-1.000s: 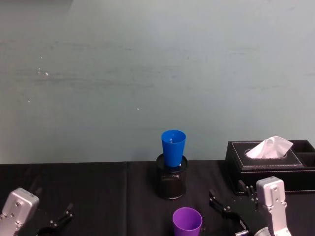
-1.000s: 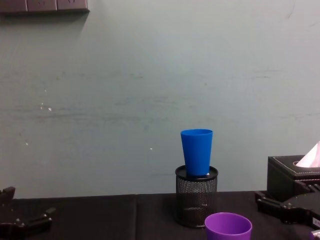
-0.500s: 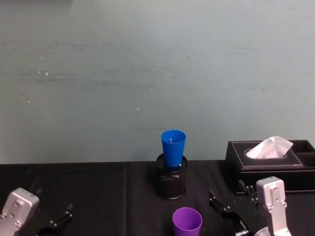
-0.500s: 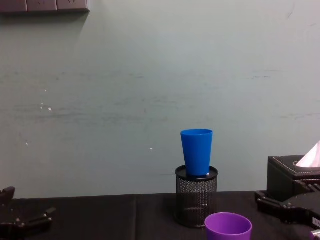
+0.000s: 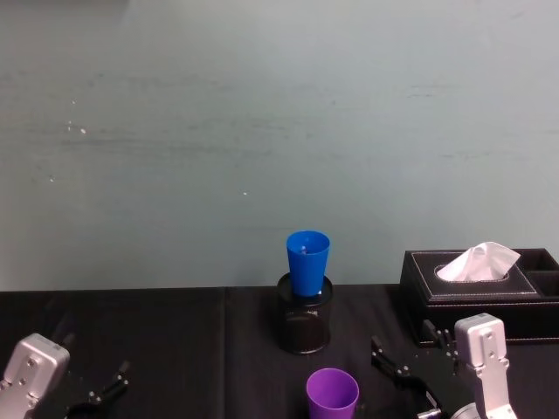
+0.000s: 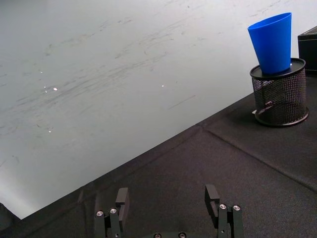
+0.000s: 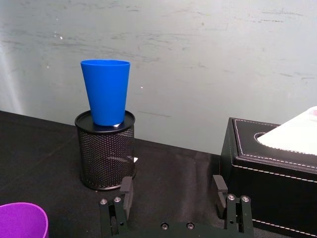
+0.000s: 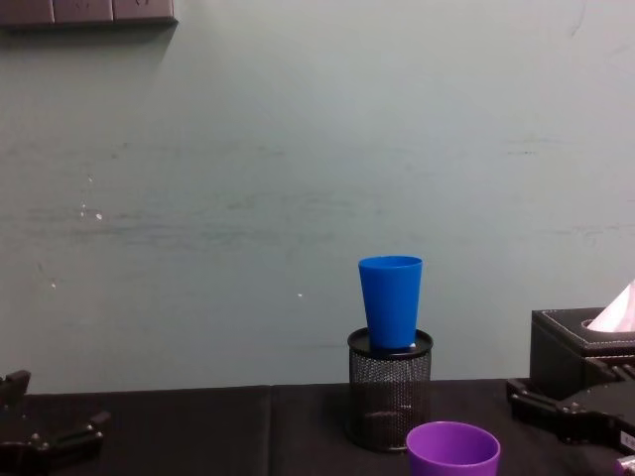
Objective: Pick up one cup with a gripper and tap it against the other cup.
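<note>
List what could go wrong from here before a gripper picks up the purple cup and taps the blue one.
1. The blue cup stands on top of the mesh pen holder, so a firm tap could knock it off.
2. The purple cup sits close in front of the holder; a lift could bump it.
3. The right gripper, jaws open, is beside the tissue box, so swinging wide may clip it.

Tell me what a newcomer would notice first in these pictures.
The bright blue plastic tumbler stands out most, perched upright on the flat top of an upside-down black wire-mesh pen holder at the middle of the black-covered table. Nearer the robot stands a purple plastic tumbler, untouched; the open right gripper waits beside it, before a black tissue box. The open left gripper rests at the table's near left.
</note>
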